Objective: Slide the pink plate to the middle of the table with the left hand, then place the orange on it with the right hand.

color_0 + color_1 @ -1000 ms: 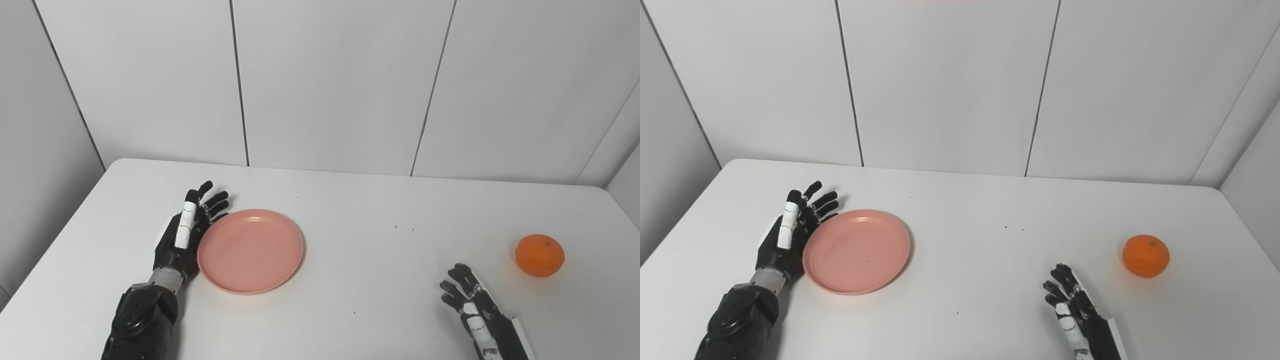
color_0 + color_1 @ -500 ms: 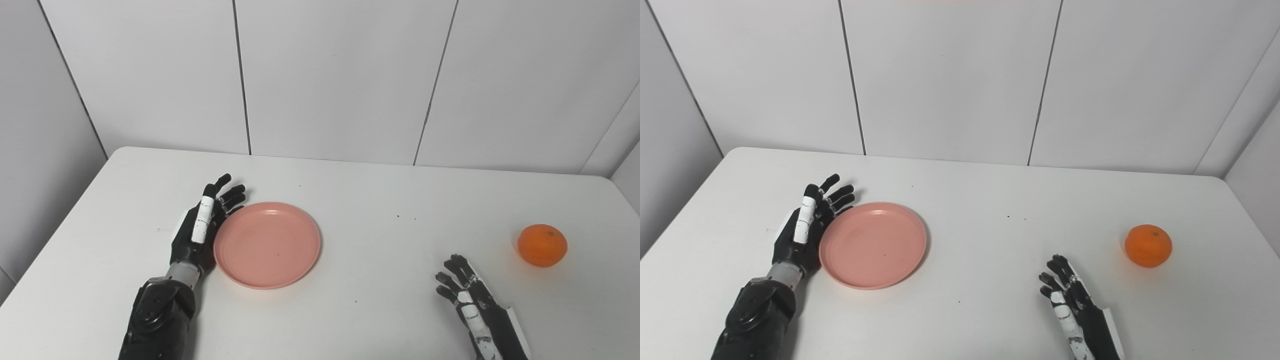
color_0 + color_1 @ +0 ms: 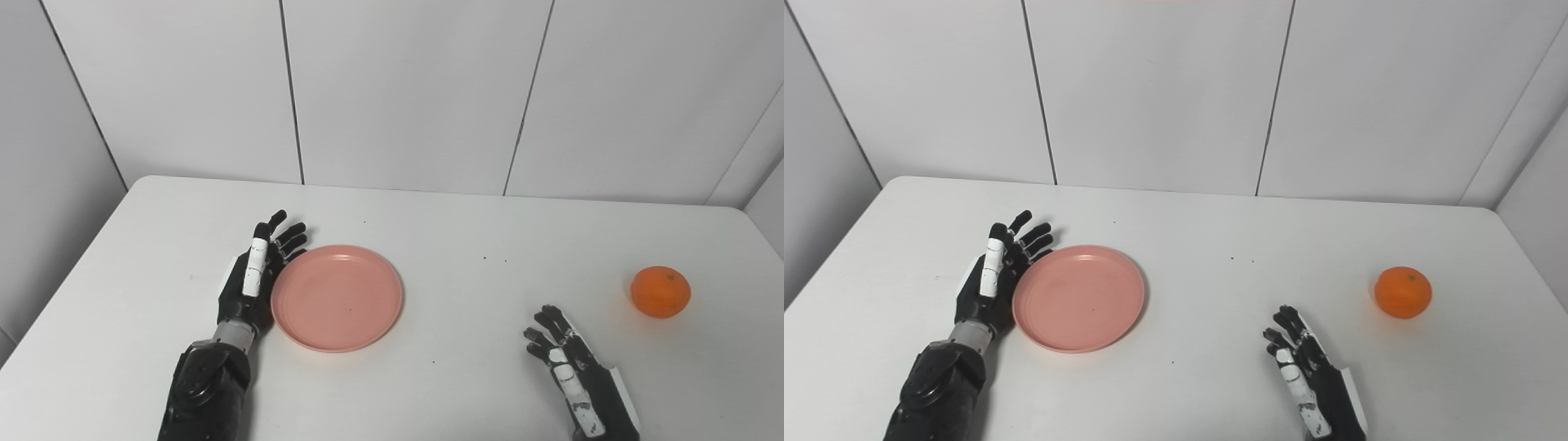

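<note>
Nearest, the right robot hand (image 3: 572,361) rests open at five o'clock. Farther, the left robot hand (image 3: 252,282), open, presses the plate (image 3: 337,297) rim at nine o'clock; it could ride over. The orange (image 3: 661,291) sits at three o'clock on the tabletop (image 3: 465,380).

left arm (image 3: 205,392): cut off by the bottom edge above the wrist
right arm (image 3: 1338,407): only the hand and wrist show, the rest is out of frame
plate (image 3: 337,297): left rim in full view where the left hand (image 3: 251,285) stands against it
table (image 3: 441,380): near edge out of frame
</note>
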